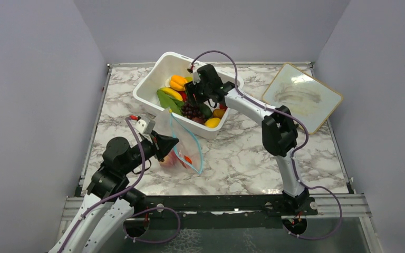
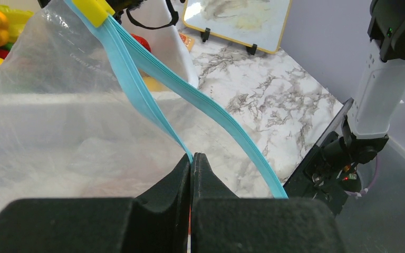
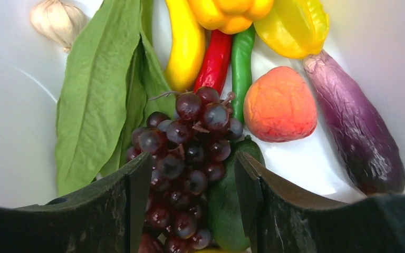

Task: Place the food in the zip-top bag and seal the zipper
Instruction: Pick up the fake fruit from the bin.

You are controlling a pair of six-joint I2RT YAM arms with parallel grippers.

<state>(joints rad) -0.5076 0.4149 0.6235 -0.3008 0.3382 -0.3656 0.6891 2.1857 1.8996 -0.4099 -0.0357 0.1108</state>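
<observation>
The clear zip-top bag [image 1: 176, 145] stands open on the table, its light blue zipper [image 1: 196, 150] looping out; some red and orange food shows inside it. My left gripper [image 1: 169, 143] is shut on the bag's zipper edge [image 2: 153, 105], away from its yellow slider [image 2: 92, 10]. My right gripper [image 1: 195, 97] is open, down in the white tub [image 1: 153, 79], its fingers [image 3: 137, 200] on either side of the purple grapes [image 3: 187, 153] and a dark green piece [image 3: 232, 211]. A peach [image 3: 279, 105], eggplant [image 3: 358, 137], yellow pepper [image 3: 232, 13] and green leaves [image 3: 95, 95] lie around them.
A framed whiteboard [image 1: 301, 96] leans at the back right. A garlic bulb [image 3: 58, 21], red and green chillies and a yellow squash also lie in the tub. Grey walls close in the table on three sides.
</observation>
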